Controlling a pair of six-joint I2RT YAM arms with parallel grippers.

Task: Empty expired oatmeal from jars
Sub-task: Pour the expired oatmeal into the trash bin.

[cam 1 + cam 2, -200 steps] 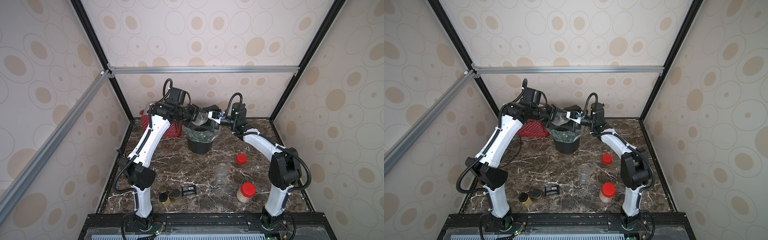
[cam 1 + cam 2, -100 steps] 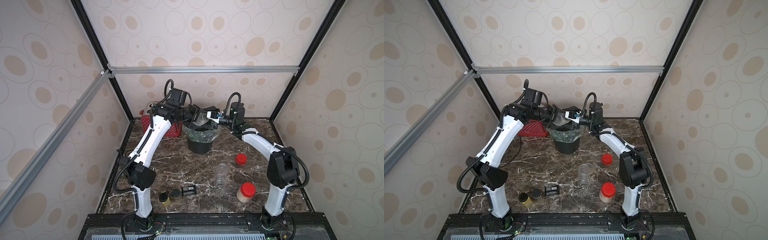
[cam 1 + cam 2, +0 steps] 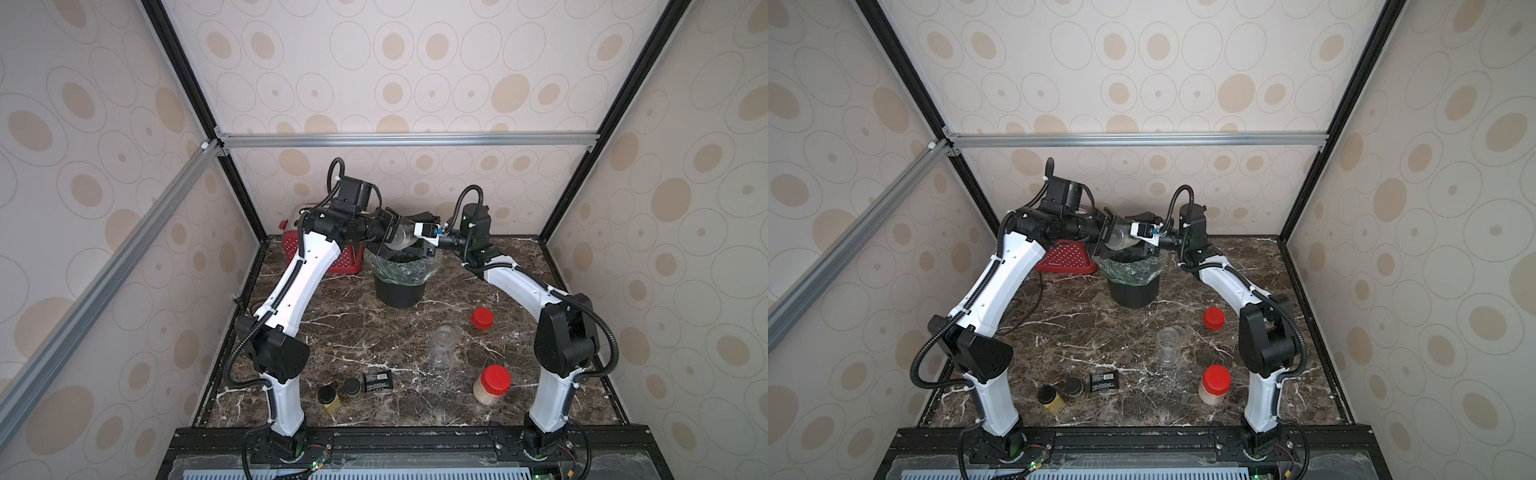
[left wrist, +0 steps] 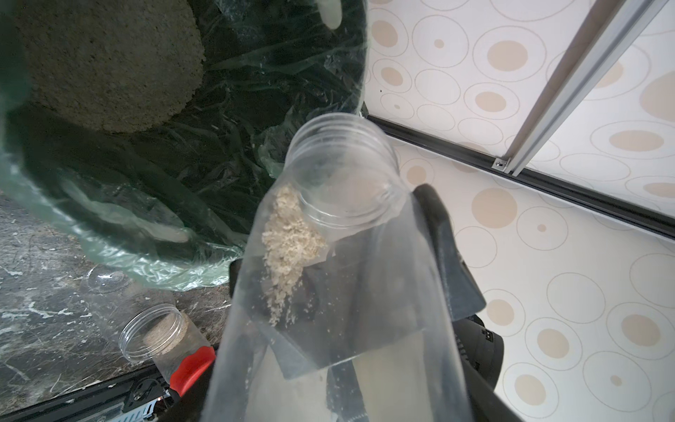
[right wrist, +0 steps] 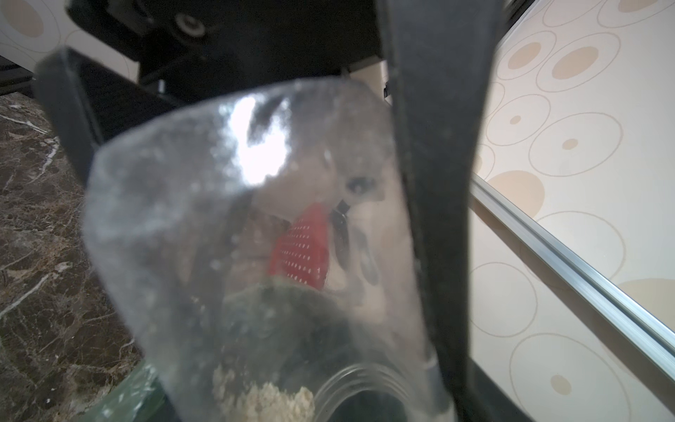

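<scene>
In both top views the left gripper (image 3: 390, 239) is closed on a clear jar (image 3: 401, 240) and holds it tilted above the black bin (image 3: 399, 291) at the far side of the desk (image 3: 353, 332). The right gripper (image 3: 1140, 248) meets this jar from the opposite side, and stands about three quarters open, most likely stopped by the jar. Nearer the front are an empty jar (image 3: 442, 347), a lidded jar (image 3: 490, 384) and a loose red lid (image 3: 482, 318).

In the left wrist view the held jar's mouth points toward the bin. A little oatmeal (image 4: 292, 237) clings inside near the neck, and a heap (image 4: 109, 65) lies in the bin.

The right wrist view is blurred. A dark finger (image 5: 438, 182) runs along the jar's side.
</scene>
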